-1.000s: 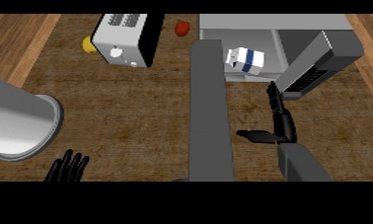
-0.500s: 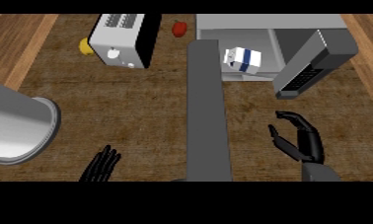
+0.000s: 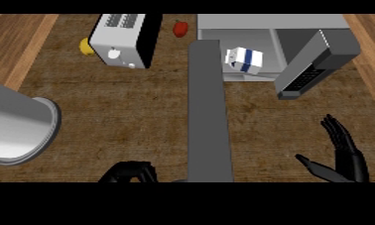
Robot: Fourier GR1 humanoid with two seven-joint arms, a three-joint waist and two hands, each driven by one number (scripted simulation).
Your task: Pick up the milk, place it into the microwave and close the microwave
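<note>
The milk [image 3: 244,60] already sits inside the microwave [image 3: 275,45], whose door [image 3: 311,68] hangs ajar. That door lies at ten o'clock from the right robot hand [image 3: 344,157] (fingers straight, grasping nothing), the farther one; left robot hand [image 3: 130,173] looks curled.

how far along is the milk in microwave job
The milk already sits inside the microwave. Nothing is in hand: the right hand is open near the lower right, and the left hand is curled at the bottom edge. The microwave door is open, not yet closed.
</note>
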